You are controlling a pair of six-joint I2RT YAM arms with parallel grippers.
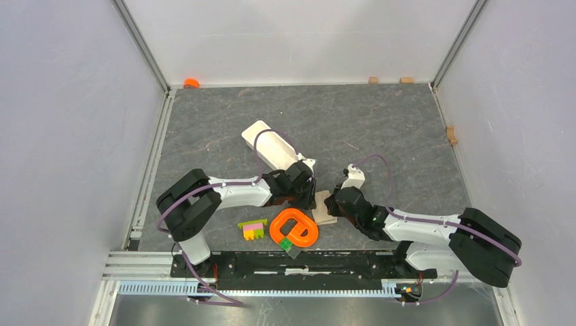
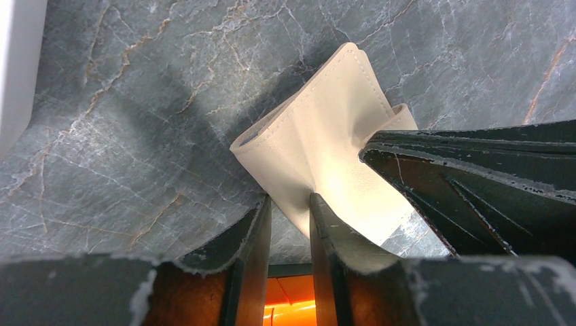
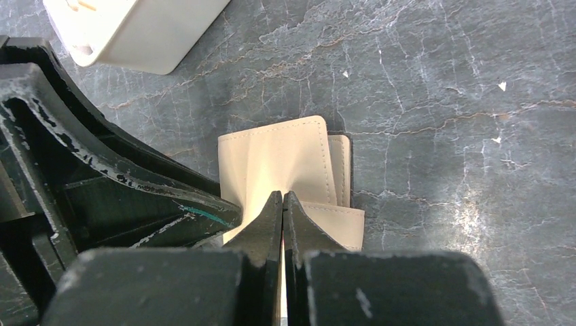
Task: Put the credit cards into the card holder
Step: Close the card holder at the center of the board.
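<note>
The beige card holder lies partly unfolded on the grey table between both arms. In the left wrist view its pale flap creases down into my left gripper, whose jaws stand narrowly apart with a fold of it pinched at the tips. My right gripper is shut on the opposite edge of the card holder, which puckers toward the fingertips. From above, the left gripper and right gripper meet over it. The credit cards are out of view.
A long white tray lies just behind the left gripper. An orange ring-shaped object with a small dark piece sits at the near edge, toy bricks to its left. Small wooden blocks line the far wall.
</note>
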